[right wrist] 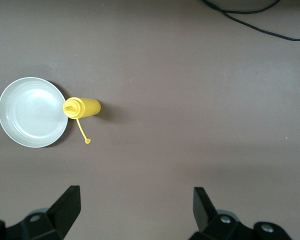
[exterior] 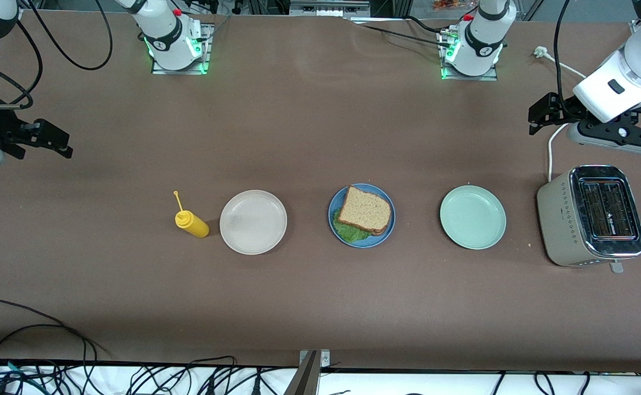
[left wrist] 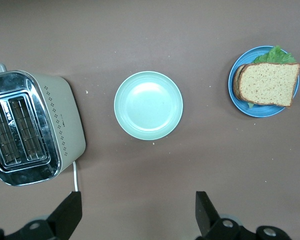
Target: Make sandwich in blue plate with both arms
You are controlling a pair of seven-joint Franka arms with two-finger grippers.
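The sandwich (exterior: 365, 211) lies on the blue plate (exterior: 333, 213) in the middle of the table: brown bread on top, a green lettuce leaf (exterior: 352, 231) poking out at the plate's front edge. In the left wrist view the sandwich (left wrist: 267, 84) shows two stacked slices on the blue plate (left wrist: 262, 111). My left gripper (exterior: 537, 116) hangs open and empty over bare table by the toaster's cord; its own view shows it (left wrist: 138, 210) with jaws wide apart. My right gripper (exterior: 57, 141) hangs open and empty over bare table at the right arm's end, also wide in its own view (right wrist: 136, 207).
A pale mint-green plate (exterior: 472, 216) sits between the blue plate and a silver toaster (exterior: 589, 216) at the left arm's end. An off-white plate (exterior: 253, 221) and a yellow squeeze bottle (exterior: 191, 223) lie toward the right arm's end. Cables run along the front edge.
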